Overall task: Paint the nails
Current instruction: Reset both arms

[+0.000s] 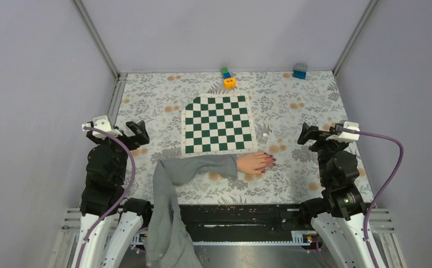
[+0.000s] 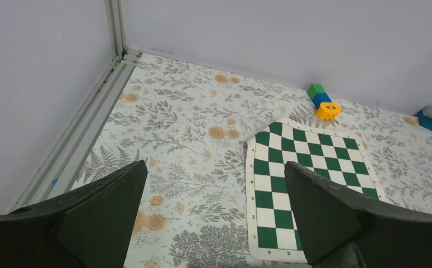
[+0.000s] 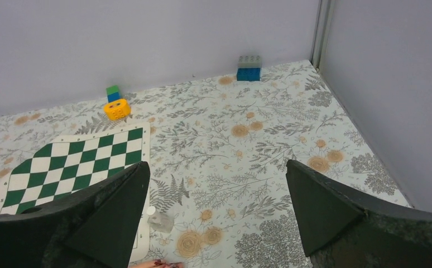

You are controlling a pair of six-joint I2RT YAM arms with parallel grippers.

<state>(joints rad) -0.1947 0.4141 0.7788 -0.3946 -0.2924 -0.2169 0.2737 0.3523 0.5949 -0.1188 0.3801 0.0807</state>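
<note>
We find the left gripper [image 1: 138, 132] at the left side of the floral desk [image 1: 308, 95], jaws wide and holding nothing. A grey sleeve [image 1: 200, 168] runs right from the near edge and ends in a pale hand [image 1: 253, 163] lying flat, just near of the green-and-white chessboard [image 1: 218, 124]. The nails [image 1: 269, 162], dark red, point right at the near middle. A small clear bottle [image 1: 264, 135] sits beside the board's right edge. The right gripper [image 1: 308, 134] stands right of the hand and apart from it, jaws wide and empty.

1 hand [image 1: 254, 163], 1 chessboard [image 1: 218, 124]
</note>
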